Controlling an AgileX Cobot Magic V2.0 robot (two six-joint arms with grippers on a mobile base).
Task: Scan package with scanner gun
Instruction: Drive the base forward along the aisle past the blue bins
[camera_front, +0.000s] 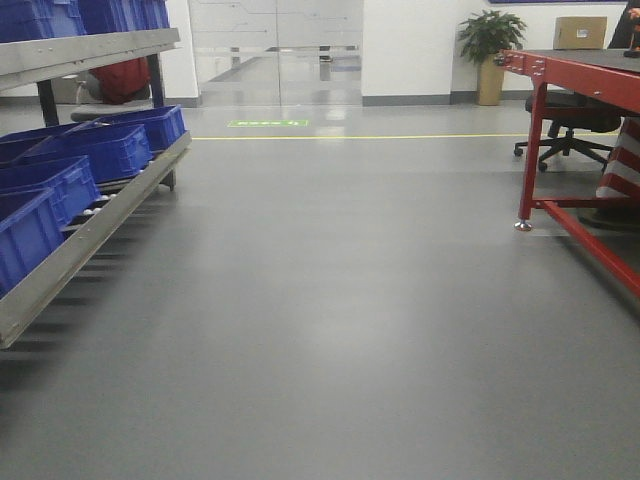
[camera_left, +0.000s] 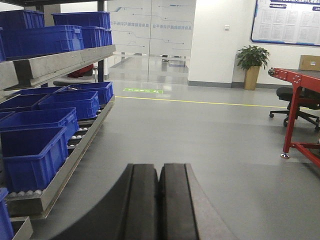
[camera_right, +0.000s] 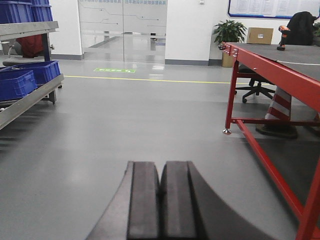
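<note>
1. My left fingers (camera_left: 142, 200) are closed. The two black pads are pressed together along their length with nothing between them, and they hang above the grey floor (camera_front: 330, 300).
2. My right fingers (camera_right: 144, 200) are the same: pads together, gripping nothing, over bare floor.
3. The scanner gun (camera_right: 283, 37) shows only as a small orange and black shape at the far end of the red-framed desk (camera_right: 280, 70). It is well apart from both sets of fingers and just beside a black bundle (camera_right: 301, 27).
4. A brown cardboard box (camera_right: 260, 35) with a small pale patch on its near face is at the same far end, to the left of the scanner gun. From here I cannot tell whether it is the package.
5. On the left, blue bins (camera_left: 35, 150) sit in rows on a sloping metal rack (camera_left: 55, 60).
6. Near the desk are a black office chair (camera_right: 256, 82) and a red and white striped cone (camera_right: 280, 107). A potted plant (camera_right: 229, 31) stands by the white wall.
</note>
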